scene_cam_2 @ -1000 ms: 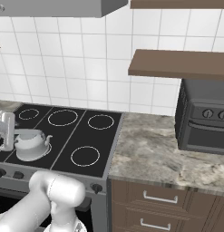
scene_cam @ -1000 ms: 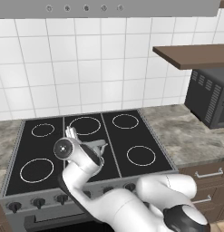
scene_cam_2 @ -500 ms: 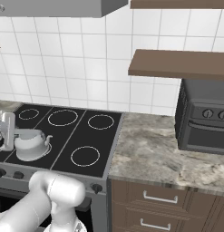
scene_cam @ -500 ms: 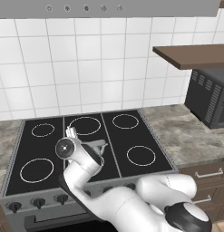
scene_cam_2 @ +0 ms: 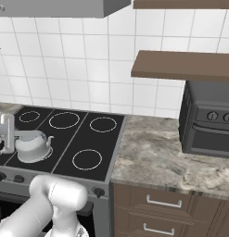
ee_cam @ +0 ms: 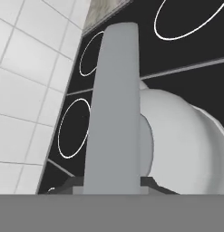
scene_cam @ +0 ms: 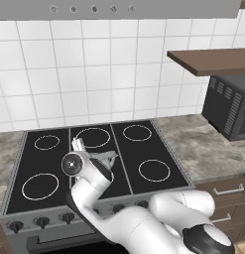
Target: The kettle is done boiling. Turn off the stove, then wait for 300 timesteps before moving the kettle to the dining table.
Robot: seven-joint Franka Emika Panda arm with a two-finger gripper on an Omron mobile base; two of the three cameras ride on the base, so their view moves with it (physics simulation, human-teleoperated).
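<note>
Where the marble counter (scene_cam_2: 157, 155) meets the tiled wall, we see the stove (scene_cam_2: 95, 139), its black glass marked with white burner rings and a row of black knobs (scene_cam_2: 98, 192) along the steel front. To its right stands the dark toaster oven (scene_cam_2: 209, 121) under a brown shelf (scene_cam_2: 183, 65). We find the kettle (scene_cam_2: 33, 146) sitting on the stove's front middle ring, spout toward the right in the right base view. Our gripper (scene_cam_2: 3, 134) sits at the kettle's top, and in the hand view its fingers are clamped together on the broad grey arched handle (ee_cam: 114, 108), the pale domed body just behind.
</note>
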